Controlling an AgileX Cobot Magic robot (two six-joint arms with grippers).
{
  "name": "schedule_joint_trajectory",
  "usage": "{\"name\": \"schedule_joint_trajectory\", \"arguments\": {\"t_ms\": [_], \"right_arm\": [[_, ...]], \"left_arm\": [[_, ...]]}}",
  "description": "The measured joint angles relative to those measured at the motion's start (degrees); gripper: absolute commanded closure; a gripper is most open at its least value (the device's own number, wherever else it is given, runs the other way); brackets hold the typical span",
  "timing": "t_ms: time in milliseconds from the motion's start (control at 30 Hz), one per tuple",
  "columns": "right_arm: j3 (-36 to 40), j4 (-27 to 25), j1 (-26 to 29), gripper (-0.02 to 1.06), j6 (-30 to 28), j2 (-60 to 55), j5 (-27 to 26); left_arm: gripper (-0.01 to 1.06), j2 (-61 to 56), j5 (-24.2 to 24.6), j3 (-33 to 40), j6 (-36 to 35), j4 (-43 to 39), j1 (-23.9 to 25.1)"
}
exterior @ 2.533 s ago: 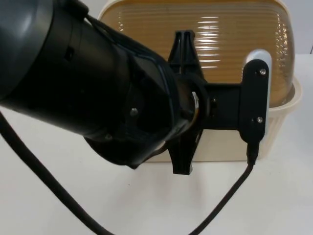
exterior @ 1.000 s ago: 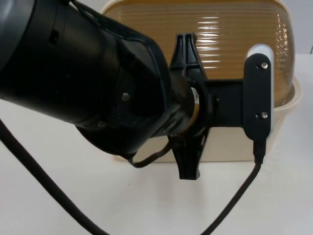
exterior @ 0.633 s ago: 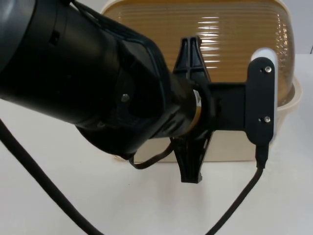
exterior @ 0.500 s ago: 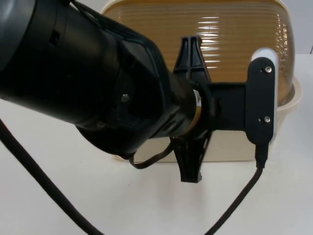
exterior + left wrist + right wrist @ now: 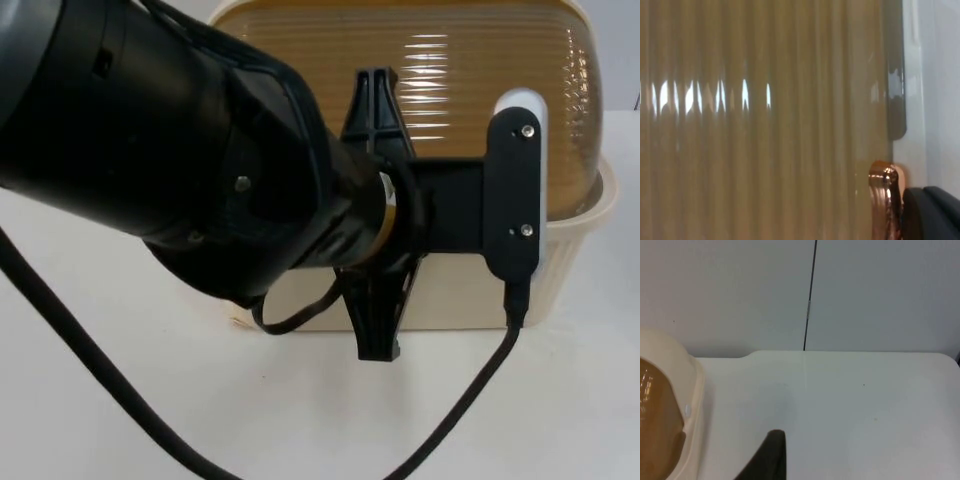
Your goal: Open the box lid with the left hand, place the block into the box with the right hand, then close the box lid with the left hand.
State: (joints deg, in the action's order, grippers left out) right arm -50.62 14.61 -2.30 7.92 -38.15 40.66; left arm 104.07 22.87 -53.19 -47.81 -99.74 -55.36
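Note:
The box [image 5: 470,290] has a cream base and a ribbed amber lid [image 5: 450,80], and the lid lies down on the base. My left arm reaches over the box from the front left, with the left gripper [image 5: 376,120] over the lid's front slope. In the left wrist view the amber lid [image 5: 765,125] is very close, and a copper-coloured handle [image 5: 884,200] sits right against the left gripper [image 5: 927,217]. The right gripper [image 5: 771,460] hangs over bare table beside the box's cream rim [image 5: 692,390].
The white table [image 5: 850,405] stretches from the box to the grey partition wall [image 5: 865,295]. In the top view the left arm's thick black body [image 5: 150,150] covers the table's left side and part of the box's front.
The left arm has shifted a little to the left and up in the top view over the last half second. The lid still lies down on the box.

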Motion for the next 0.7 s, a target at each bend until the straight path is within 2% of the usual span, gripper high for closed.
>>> {"name": "schedule_joint_trajectory", "arguments": {"t_ms": [200, 700], "right_arm": [[0.0, 0.0, 0.0, 0.0, 0.0, 0.0, 0.0], [0.0, 0.0, 0.0, 0.0, 0.0, 0.0, 0.0]], "left_arm": [[1.05, 0.0, -2.0, 0.0, 0.7, 0.0, 0.0], [1.05, 0.0, -1.7, 0.0, 3.2, -0.1, 1.1]]}}
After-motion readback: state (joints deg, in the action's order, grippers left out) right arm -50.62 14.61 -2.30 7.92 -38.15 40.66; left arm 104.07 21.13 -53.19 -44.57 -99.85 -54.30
